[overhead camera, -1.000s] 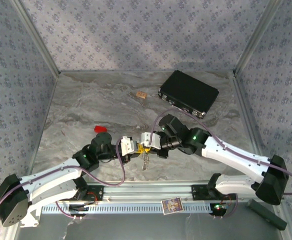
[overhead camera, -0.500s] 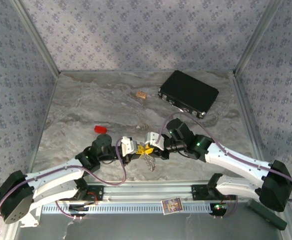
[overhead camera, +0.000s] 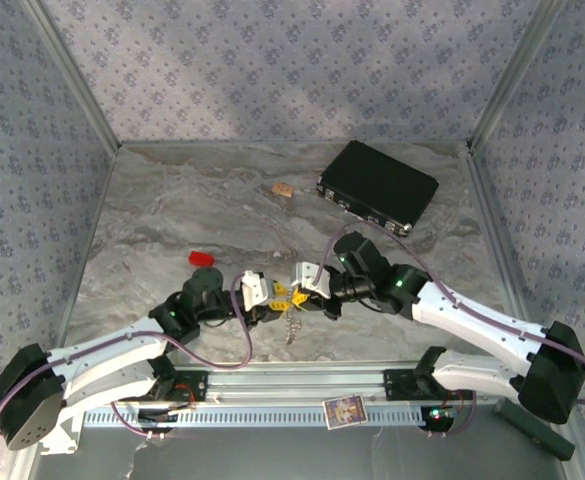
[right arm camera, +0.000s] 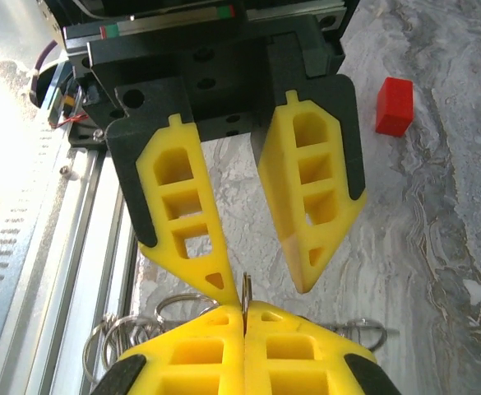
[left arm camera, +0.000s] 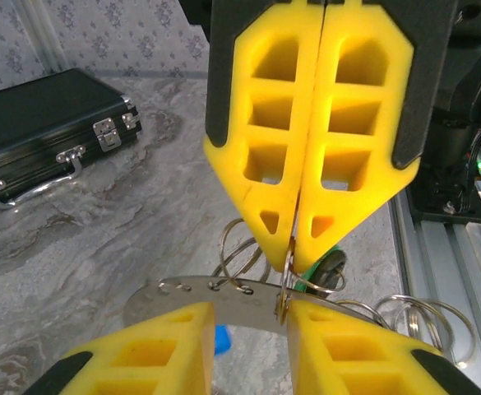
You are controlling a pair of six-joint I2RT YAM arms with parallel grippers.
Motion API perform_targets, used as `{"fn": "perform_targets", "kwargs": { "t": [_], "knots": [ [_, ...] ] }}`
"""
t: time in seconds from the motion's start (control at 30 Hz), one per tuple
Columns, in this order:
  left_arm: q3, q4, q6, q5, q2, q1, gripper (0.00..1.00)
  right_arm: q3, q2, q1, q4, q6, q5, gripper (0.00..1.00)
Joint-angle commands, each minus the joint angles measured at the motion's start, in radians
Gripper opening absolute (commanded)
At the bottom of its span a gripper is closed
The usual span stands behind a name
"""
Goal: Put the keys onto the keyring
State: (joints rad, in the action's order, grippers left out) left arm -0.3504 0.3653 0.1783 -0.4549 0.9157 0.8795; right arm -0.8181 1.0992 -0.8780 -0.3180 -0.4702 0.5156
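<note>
Grey marbled tabletop [overhead camera: 172,200] enclosed by floral-patterned walls [overhead camera: 272,70], seemingly lit from above.

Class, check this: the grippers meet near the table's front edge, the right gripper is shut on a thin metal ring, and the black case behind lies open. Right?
No: the black case lies closed, lid down, as the left wrist view shows. The right gripper is indeed shut on the thin metal ring, near the front edge.
</note>
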Motion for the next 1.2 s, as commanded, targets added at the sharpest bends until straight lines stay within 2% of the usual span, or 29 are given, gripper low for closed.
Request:
{"fn": "perform_targets", "kwargs": {
  "t": [0.0,0.23,0.37,0.4,0.43,0.47,0.5,0.6,0.83,1.0,1.17],
  "knots": [
    [-0.076,-0.120,0.061,0.017,-0.016,0.003,0.25,-0.102,0.015,-0.015,-0.154,-0.078,-0.012,0.00],
    [-0.122,-0.151,0.093,-0.034,0.008,0.003,0.19,-0.174,0.065,-0.055,-0.226,-0.111,-0.049,0.00],
    [-0.130,-0.149,0.101,-0.057,0.012,0.003,0.00,-0.198,0.085,-0.072,-0.235,-0.110,-0.054,0.00],
    [-0.128,-0.147,0.102,-0.059,0.011,0.003,0.00,-0.194,0.081,-0.069,-0.225,-0.103,-0.056,0.00],
    [-0.124,-0.140,0.100,-0.060,0.008,0.003,0.00,-0.183,0.070,-0.061,-0.202,-0.076,-0.065,0.05],
    [-0.116,-0.125,0.092,-0.059,0.002,0.004,0.00,-0.163,0.050,-0.049,-0.175,-0.046,-0.069,0.20],
    [-0.106,-0.105,0.083,-0.059,-0.001,0.003,0.00,-0.138,0.029,-0.038,-0.149,-0.020,-0.069,0.27],
    [-0.060,-0.011,0.029,-0.048,-0.009,0.003,0.00,-0.038,-0.056,-0.013,-0.058,0.064,-0.087,0.33],
    [-0.015,0.072,-0.021,-0.024,-0.009,0.003,0.00,0.133,-0.169,-0.037,0.088,0.204,-0.148,0.34],
    [-0.014,0.068,-0.022,-0.032,-0.009,0.003,0.00,0.151,-0.148,-0.045,0.132,0.219,-0.156,0.35],
    [-0.010,0.065,-0.020,-0.040,-0.013,0.003,0.00,0.131,-0.106,-0.046,0.137,0.211,-0.161,0.31]
  ]
}}
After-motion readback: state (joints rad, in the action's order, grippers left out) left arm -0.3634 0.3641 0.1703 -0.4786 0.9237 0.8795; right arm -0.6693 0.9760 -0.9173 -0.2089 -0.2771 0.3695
